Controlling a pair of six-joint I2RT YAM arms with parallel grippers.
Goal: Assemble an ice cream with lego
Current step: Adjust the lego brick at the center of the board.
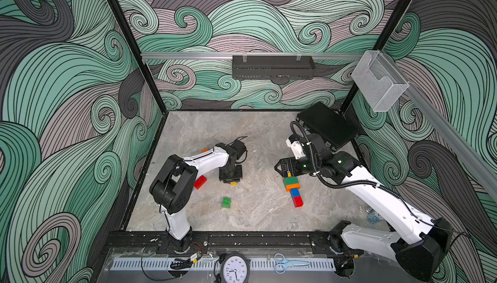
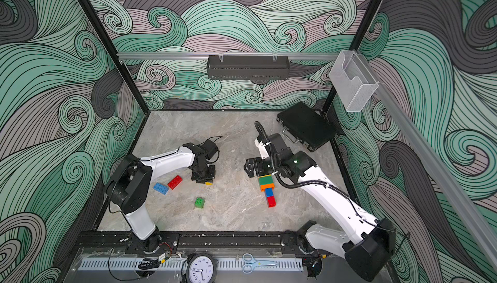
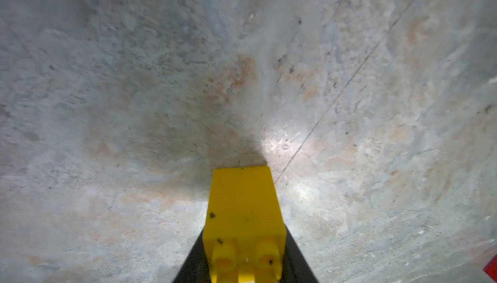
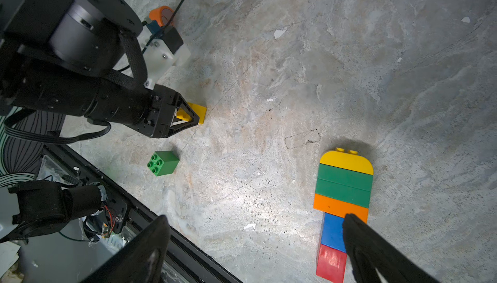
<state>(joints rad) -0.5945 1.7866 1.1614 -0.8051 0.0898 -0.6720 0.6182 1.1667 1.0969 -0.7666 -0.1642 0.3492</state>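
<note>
Left of the middle of the table: left tool, pointed down and narrowed onto a yellow brick. One dark finger against each flank, studs turned toward the wrist. Plain end of the brick low at the table, contact there not clear from any view. In both top views, only a sliver of it visible under the tool.

Right of the middle: right tool, spread wide, nothing between its fingers, at the far end of the built stack. Stack flat on the table, lengthwise from far edge toward near edge: round-topped yellow piece farthest, then two green layers, orange, a narrower blue, and red nearest the near edge. In the right wrist view, one finger across the blue piece; well above, not touching.

Loose pieces: green brick alone on the near side of the left tool, closer to the near edge. Red brick and blue brick just beside each other toward the left edge, next to the left arm. Orange brick beyond that arm, partly hidden. Black case in the far right corner.
</note>
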